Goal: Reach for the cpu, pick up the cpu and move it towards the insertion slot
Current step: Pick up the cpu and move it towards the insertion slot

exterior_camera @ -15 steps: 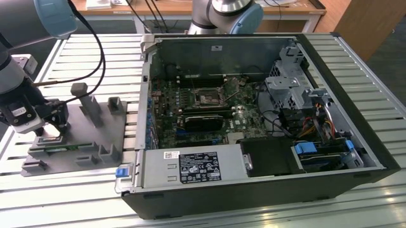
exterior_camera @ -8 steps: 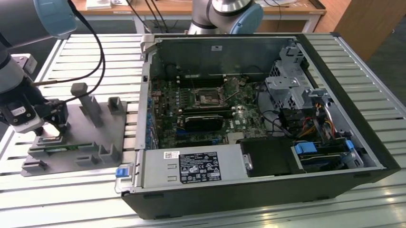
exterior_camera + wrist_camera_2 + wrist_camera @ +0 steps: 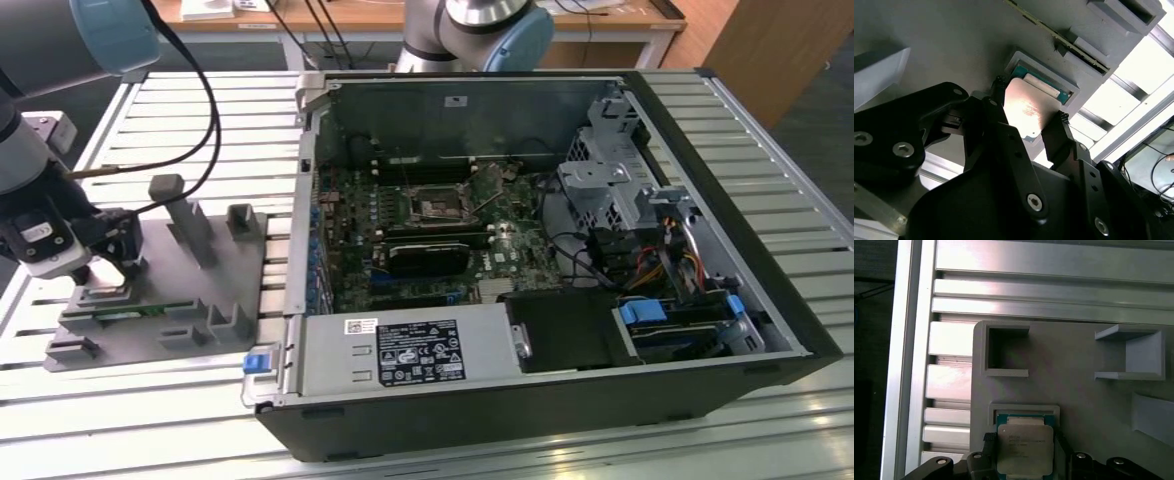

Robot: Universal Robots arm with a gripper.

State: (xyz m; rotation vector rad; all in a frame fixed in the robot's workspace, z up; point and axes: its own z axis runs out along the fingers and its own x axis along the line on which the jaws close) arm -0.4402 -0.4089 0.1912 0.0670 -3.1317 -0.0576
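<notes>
Silvery metal forms the top face of the cpu [image 3: 1026, 112], which sits between the two black fingers [image 3: 1009, 145] of the gripper [image 3: 104, 262]. In both wrist views one fingertip bears on each of two opposite edges of the chip. The jaws are closed onto it, with no gap visible on either side.

The cpu lies directly over its square recessed pocket [image 3: 1024, 408] in the grey fixture plate [image 3: 147, 345]. A teal-green band and a pale strip show inside the pocket at one edge of the chip. In the second wrist view one corner of the chip overlaps the pocket's rim. Whether the chip is fully clear of the pocket cannot be determined.

In the exterior view the gripper stands over the fixture plate at the exterior view's left, on the slatted aluminium table [image 3: 801, 140]. The open computer case [image 3: 561, 425] lies on the same table, to the exterior view's right of the plate. The insertion slot [image 3: 438, 206], a dark square socket with a metal frame, is on the motherboard inside the case, well apart from the gripper and the cpu. A black cable [image 3: 211, 110] runs down beside the arm above the plate.
</notes>
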